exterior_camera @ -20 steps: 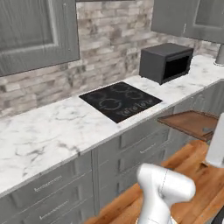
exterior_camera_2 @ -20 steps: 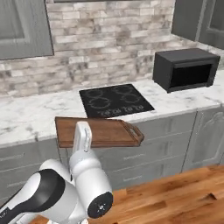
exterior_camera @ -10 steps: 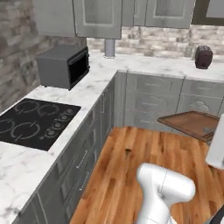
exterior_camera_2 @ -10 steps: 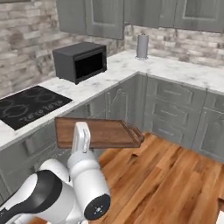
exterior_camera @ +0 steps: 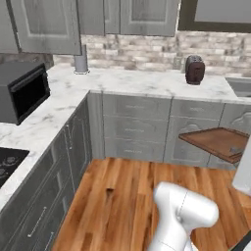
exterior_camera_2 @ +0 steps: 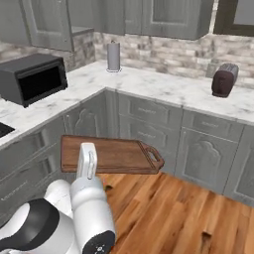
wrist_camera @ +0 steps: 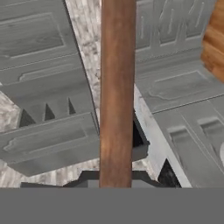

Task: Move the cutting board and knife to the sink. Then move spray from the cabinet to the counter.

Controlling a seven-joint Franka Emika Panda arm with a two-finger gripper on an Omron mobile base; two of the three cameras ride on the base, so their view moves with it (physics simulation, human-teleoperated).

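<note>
The tool [wrist_camera: 117, 181] is clenched on the edge of the flat rectangular reddish-brown wooden cutting board [exterior_camera_2: 111, 155], which hangs level in the air over the plank floor [exterior_camera_2: 168, 208], its loop handle pointing away from the arm, just in front of the grey drawer units. In the left base view the steel sink [exterior_camera: 241, 87] shows at the far right, set into the white marble counter [exterior_camera: 137, 81] beyond a dark toaster [exterior_camera: 194, 70]. The step in hand looks like carrying the board to that basin. To do it well, keep the board level so it cannot slip, lift it above the counter edge before swinging in, and pass clear of the toaster.
</note>
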